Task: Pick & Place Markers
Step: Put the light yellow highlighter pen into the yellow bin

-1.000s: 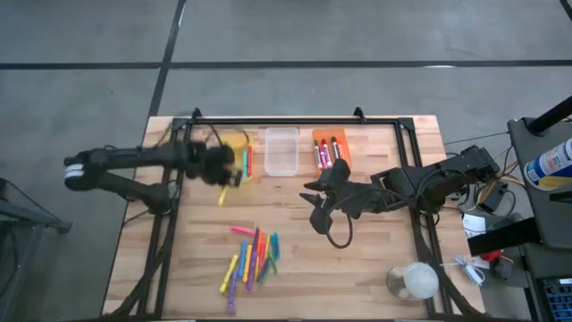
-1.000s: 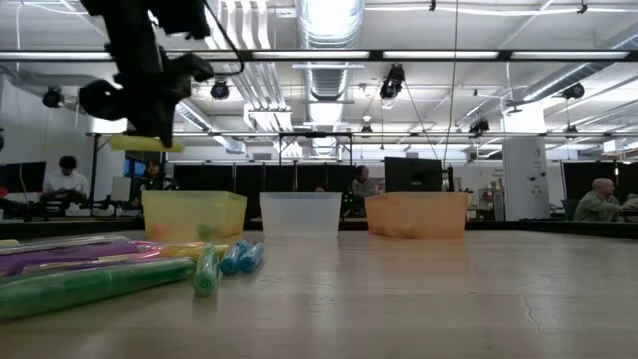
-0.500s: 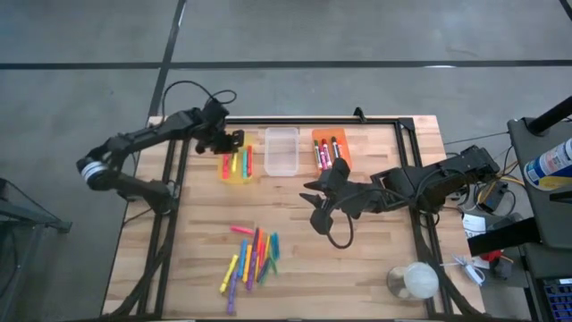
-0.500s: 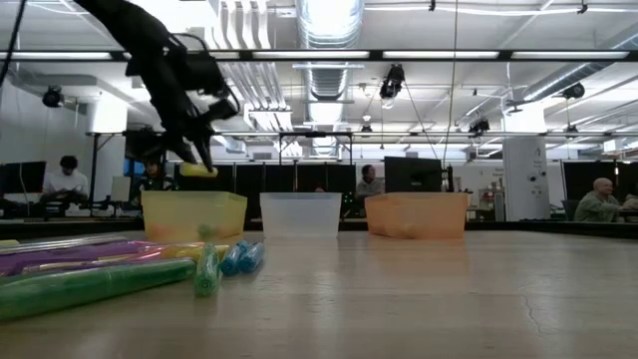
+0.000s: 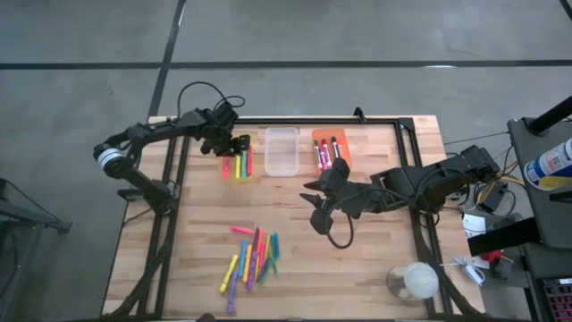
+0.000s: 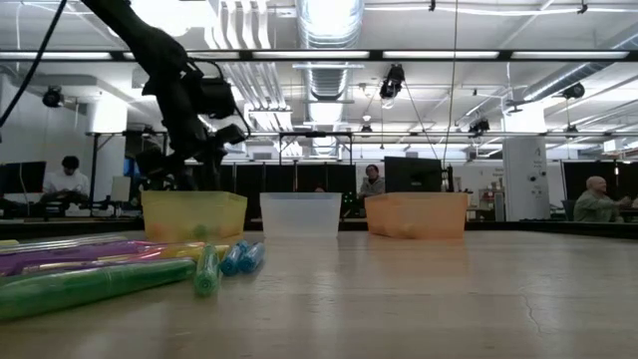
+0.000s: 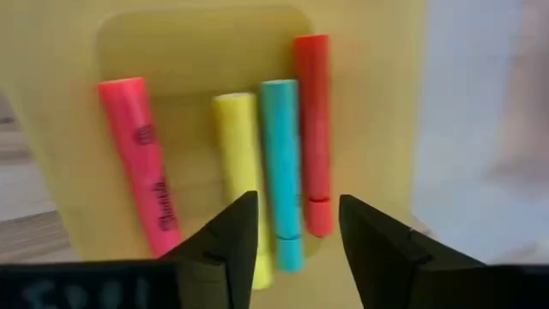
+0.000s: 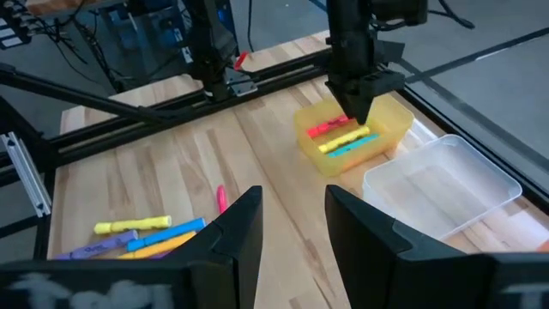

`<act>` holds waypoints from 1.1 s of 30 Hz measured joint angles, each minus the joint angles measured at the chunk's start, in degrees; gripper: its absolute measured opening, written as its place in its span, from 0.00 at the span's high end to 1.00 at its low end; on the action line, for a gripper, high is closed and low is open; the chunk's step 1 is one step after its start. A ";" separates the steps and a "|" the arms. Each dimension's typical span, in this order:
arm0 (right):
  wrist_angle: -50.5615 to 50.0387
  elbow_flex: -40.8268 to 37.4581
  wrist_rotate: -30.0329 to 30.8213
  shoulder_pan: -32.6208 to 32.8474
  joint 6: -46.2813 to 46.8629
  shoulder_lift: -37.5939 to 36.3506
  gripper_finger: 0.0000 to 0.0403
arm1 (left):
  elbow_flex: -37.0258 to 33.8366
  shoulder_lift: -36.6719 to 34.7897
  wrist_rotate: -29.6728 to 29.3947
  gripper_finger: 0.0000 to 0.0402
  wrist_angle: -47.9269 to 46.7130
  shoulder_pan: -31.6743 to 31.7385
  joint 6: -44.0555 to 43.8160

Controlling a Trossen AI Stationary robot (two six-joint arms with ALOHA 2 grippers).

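Observation:
The yellow bin [image 5: 234,173] at the far left holds pink, yellow, blue and red markers [image 7: 257,146] lying flat on its floor. My left gripper [image 7: 296,232] hovers open just above it, fingers pointing down, nothing between them. A loose pile of markers [image 5: 252,258] lies on the table toward the near left. More markers [image 5: 327,150] lie in the orange bin [image 5: 345,154]. My right gripper [image 5: 315,207] waits open above the table's middle, empty.
A clear bin [image 5: 281,150] stands between the yellow and orange ones. A clear cup [image 5: 413,282] sits at the near right corner. Black frame rails [image 5: 295,122] run along the far edge and both sides. Bare wood lies between the pile and the bins.
My left gripper has swung toward the table's far edge with a yellow marker, sunk over the yellow bin and let the marker go. The marker now lies in the bin among the others. My right gripper has kept still.

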 joint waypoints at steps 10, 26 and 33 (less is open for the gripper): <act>-0.03 0.00 -0.03 -0.02 -1.05 0.00 0.70 | 1.92 -8.95 0.03 0.60 -2.89 -4.73 -0.77; -0.09 0.00 0.02 -0.04 -1.05 0.00 0.70 | 1.51 -21.96 -18.44 0.59 -8.20 -48.74 -27.83; 0.00 0.00 0.05 -0.04 -1.01 0.02 0.70 | 1.47 -18.28 -23.81 0.59 -7.32 -68.74 -44.89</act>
